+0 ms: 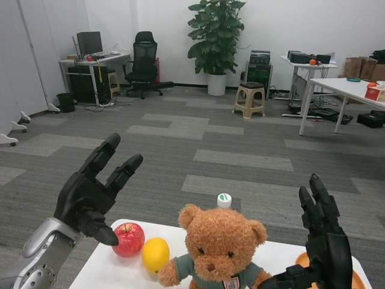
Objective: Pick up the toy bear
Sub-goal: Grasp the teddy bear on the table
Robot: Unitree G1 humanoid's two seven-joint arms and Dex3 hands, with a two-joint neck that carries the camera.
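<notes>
The toy bear (pixel 220 250) is sitting upright at the near middle of the white desk (pixel 99 272) — nothing gripping it. Left hand (pixel 90 195) is hovering at its 10 o'clock, fingers (pixel 101 158) spread apart and holding nothing; right hand (pixel 323 250) is hanging at 3 o'clock, fingers apart too. A red apple (pixel 128 239) and lemon (pixel 155 254) are sitting just beside the bear at 9 o'clock, touching each other.
</notes>
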